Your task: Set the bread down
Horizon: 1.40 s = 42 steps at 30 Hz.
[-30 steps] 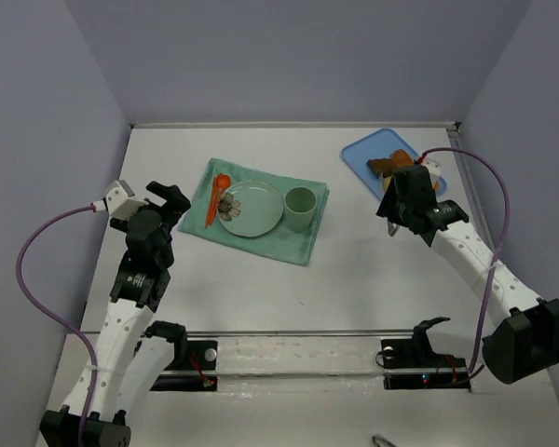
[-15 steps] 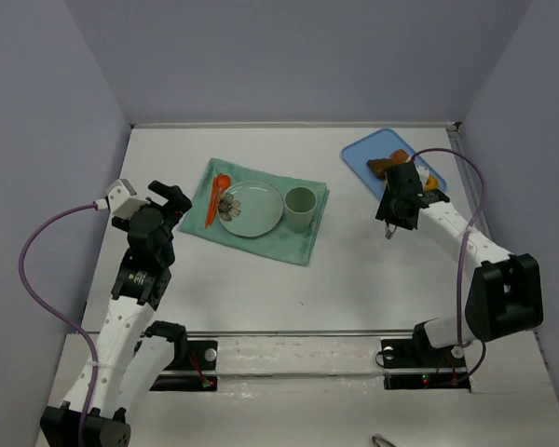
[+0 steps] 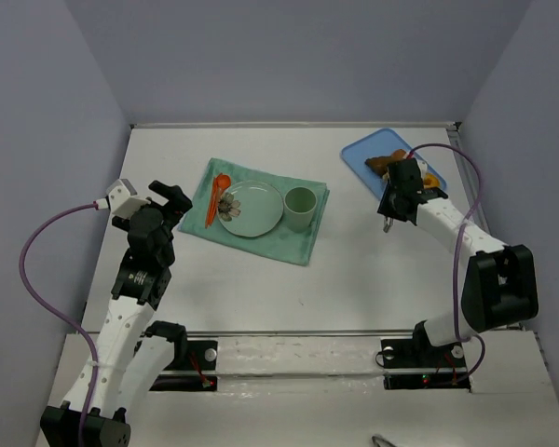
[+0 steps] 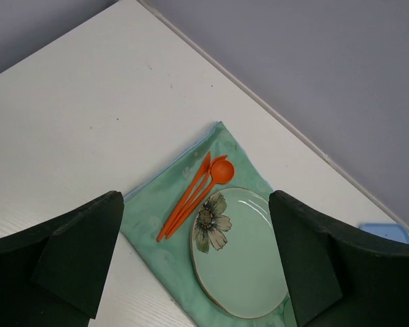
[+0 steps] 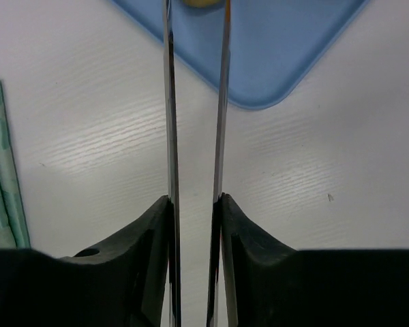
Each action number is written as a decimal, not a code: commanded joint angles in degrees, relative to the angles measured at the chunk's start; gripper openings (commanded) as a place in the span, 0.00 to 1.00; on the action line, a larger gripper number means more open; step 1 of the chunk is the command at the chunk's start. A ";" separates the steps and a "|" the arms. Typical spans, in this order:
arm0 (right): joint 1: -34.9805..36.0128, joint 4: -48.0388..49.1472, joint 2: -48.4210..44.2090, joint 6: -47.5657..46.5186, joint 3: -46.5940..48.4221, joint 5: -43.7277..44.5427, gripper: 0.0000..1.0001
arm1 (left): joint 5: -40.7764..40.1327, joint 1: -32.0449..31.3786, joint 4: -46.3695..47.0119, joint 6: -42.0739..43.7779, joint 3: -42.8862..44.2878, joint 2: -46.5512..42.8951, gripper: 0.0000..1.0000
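Note:
The bread shows only as a golden-yellow sliver (image 5: 199, 3) at the top edge of the right wrist view, between two thin metal tong blades (image 5: 169, 102), on the blue tray (image 5: 279, 48). My right gripper (image 5: 195, 201) is shut on the tongs, squeezing the blades close with a narrow gap. In the top view the right gripper (image 3: 398, 189) is at the tray's near edge (image 3: 359, 156) and hides the bread. My left gripper (image 3: 172, 203) is open and empty, left of the green plate (image 3: 251, 207); its fingers (image 4: 88, 238) are high above the table.
A green cup (image 3: 299, 207) stands right of the plate on a green cloth (image 3: 289, 244). An orange spoon and fork (image 3: 218, 196) lie left of the plate. A dark brown piece (image 3: 382, 165) and an orange doughnut (image 3: 432, 180) sit on the tray. Walls enclose the table.
My right gripper has moved a little down and left toward the tray, and the right arm's elbow has folded in close behind it. The left arm has not moved.

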 commanded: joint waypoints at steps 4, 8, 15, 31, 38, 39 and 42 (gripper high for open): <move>-0.54 0.53 -5.11 0.87 1.73 1.15 0.24 | -0.53 0.37 3.00 0.74 -0.57 -0.35 0.99; -0.54 -3.97 -14.15 2.90 0.68 3.09 0.20 | -0.88 0.37 2.91 0.39 -0.74 -0.79 0.99; 0.60 0.14 -28.92 -5.88 -0.81 -22.09 0.16 | -0.70 0.37 3.09 0.30 -0.74 -1.15 0.99; 30.04 2.36 3.74 -21.97 23.78 -28.64 0.17 | -0.26 0.45 2.39 0.56 -0.48 -0.97 0.99; 33.47 -6.69 13.77 -23.29 32.48 -21.52 0.24 | -0.44 0.45 2.21 0.65 -0.48 -0.97 0.99; 33.47 -6.96 14.21 -23.21 32.58 -21.34 0.25 | -0.53 0.45 2.21 0.56 -0.57 -0.97 0.99; 34.61 -9.15 16.14 -23.38 34.07 -20.47 0.34 | -0.70 0.45 2.30 0.56 -0.57 -0.97 0.99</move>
